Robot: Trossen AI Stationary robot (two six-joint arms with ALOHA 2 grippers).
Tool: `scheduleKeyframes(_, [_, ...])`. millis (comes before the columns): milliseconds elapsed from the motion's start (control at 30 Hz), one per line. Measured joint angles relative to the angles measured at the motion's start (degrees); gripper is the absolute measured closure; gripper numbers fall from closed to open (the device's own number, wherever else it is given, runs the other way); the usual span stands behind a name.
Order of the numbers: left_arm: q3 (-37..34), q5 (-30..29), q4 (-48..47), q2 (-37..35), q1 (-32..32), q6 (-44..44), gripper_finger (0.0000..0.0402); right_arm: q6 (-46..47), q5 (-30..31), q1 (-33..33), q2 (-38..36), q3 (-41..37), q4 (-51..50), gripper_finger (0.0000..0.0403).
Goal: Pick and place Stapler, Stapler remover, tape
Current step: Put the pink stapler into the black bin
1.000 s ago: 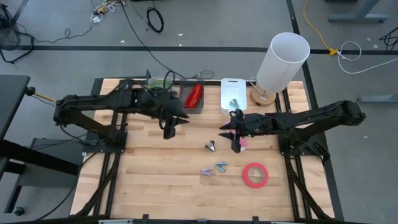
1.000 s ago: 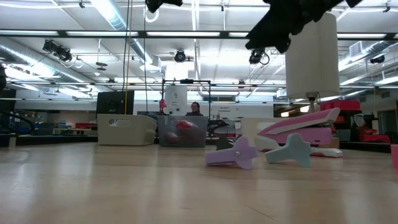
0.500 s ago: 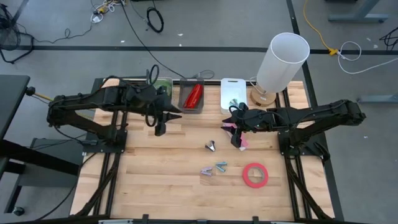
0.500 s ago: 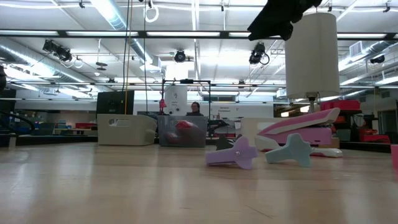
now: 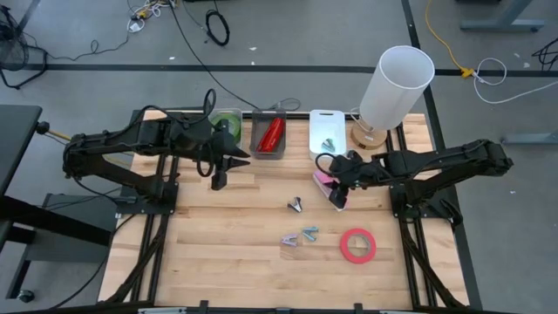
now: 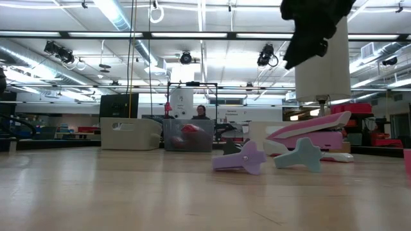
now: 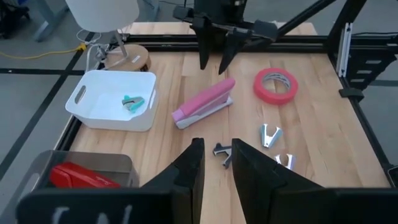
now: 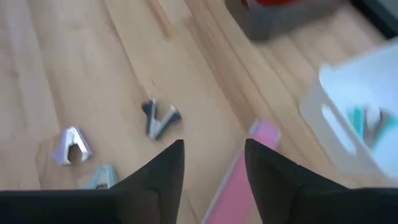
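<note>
Both arms have moved apart, the right gripper (image 5: pixel 339 199) hanging spread above the flat pink stapler (image 5: pixel 328 188) on the wooden table (image 5: pixel 218 253), left gripper (image 5: pixel 218 178) empty, fingers apart.

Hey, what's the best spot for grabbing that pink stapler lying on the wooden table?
Probably the middle of the long pink stapler, from straight above, fingers across its narrow width. It lies flat and slightly diagonal, with bare wooden table either side. The open right end effector hovers nearest.

Pink stapler (image 5: pixel 325 186) lies flat; 3 staple removers (image 5: pixel 296 205) nearby; red tape roll (image 5: pixel 357 245) flat.
</note>
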Motion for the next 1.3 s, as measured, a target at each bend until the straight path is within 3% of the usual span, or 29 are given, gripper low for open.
scheduleKeyframes(267, [0.0,0.0,0.0,0.0,0.0,0.0,0.0319,11.0,-0.1,0.0,0.0,0.0,-6.8,0.0162])
scheduleKeyframes(567, [0.0,0.0,0.0,0.0,0.0,-0.1,0.0319,11.1,-6.5,0.0,2.6,0.0,-6.1,0.0102])
scheduleKeyframes(933, [0.0,0.0,0.0,0.1,0.0,-0.1,0.0319,12.6,-8.1,-1.8,14.4,-0.1,-5.0,0.0098])
scheduleKeyframes(1300, [0.0,0.0,0.0,0.1,0.0,-0.1,0.0319,12.7,-8.2,-6.4,20.7,-0.1,-6.2,0.0101])
